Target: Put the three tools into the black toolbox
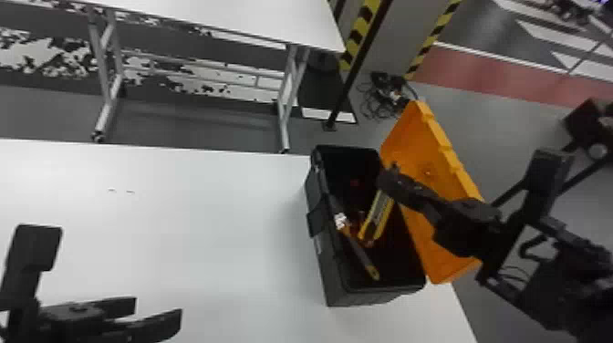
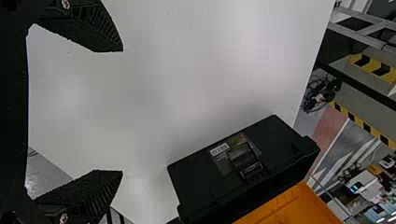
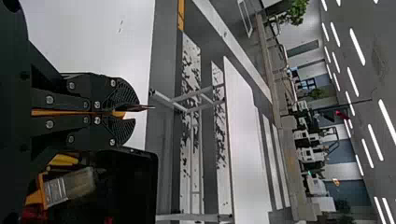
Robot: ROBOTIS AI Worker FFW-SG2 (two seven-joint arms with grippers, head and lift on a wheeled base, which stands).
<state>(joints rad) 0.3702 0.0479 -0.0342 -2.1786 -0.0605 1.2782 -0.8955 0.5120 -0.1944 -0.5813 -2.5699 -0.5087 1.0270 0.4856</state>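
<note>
The black toolbox (image 1: 321,255) stands at the table's right with its orange lid (image 1: 438,182) raised. Over its opening is my right gripper (image 1: 388,177), shut on a yellow-and-grey tool (image 1: 381,210) that slants down from the fingers. In the right wrist view the right gripper (image 3: 131,112) pinches that tool (image 3: 119,113) edge-on. Inside the box lie a paintbrush (image 3: 70,186) and a tool with a yellow end (image 1: 374,272). My left gripper (image 1: 157,306) stands open at the lower left; the left wrist view shows the left gripper (image 2: 122,111) with nothing between its fingers, the toolbox (image 2: 210,186) beyond.
The white table (image 1: 182,219) stretches left of the toolbox. A second white table (image 1: 219,18) stands behind, across a gap of grey floor. Cables (image 1: 383,96) lie on the floor past the toolbox, near a post with yellow-black stripes (image 1: 362,27).
</note>
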